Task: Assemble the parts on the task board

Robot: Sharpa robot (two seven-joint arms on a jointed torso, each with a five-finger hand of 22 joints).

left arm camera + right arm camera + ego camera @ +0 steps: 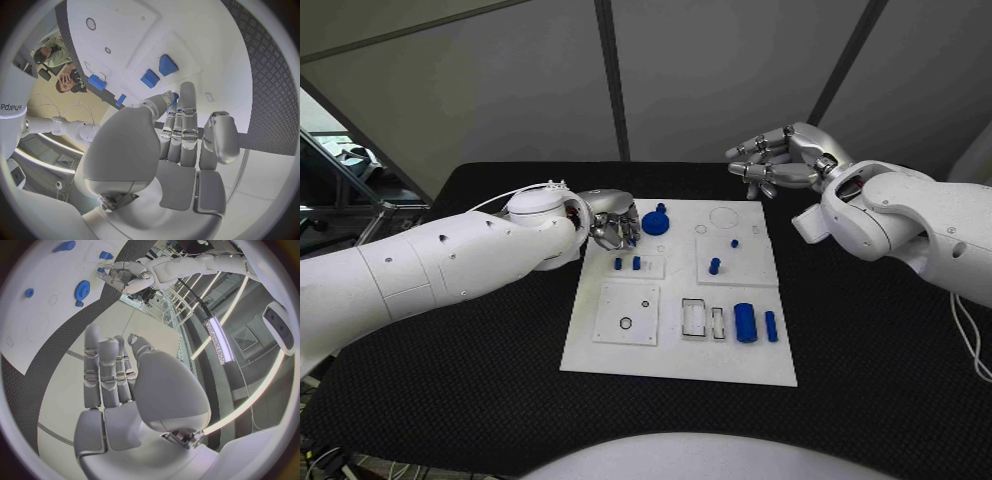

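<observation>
At the left edge of the white task board (733, 365), the left hand (612, 220) hangs low over the board's far-left corner, fingers curled downward close to the blue gear (655, 222). It seems posed to set down a small blue piece near that gear or the two short blue pegs (627, 264) standing just in front of it. From the left wrist view the fingers (187, 115) run fairly straight with the small blue piece between them and the thumb, so the hand looks to be pinching rather than loosely spread.

Moving rightward across the board, a square plate with a small ring (627, 315) lies toward the near left. Beside it are two empty rectangular slots (702, 318); these probably await the blue cylinder (746, 323) and thin blue bar (772, 326) lying just to their right. Farther back a single blue peg (714, 266) stands in a raised tile, with a smaller blue stud (734, 243) behind it.

Past the board's far-right corner, the right hand (783, 160) is raised well above the black desk (877, 340), fingers bunched and curled, holding nothing visible. It is clear of the parts, so nothing blocks the left hand's reach.
</observation>
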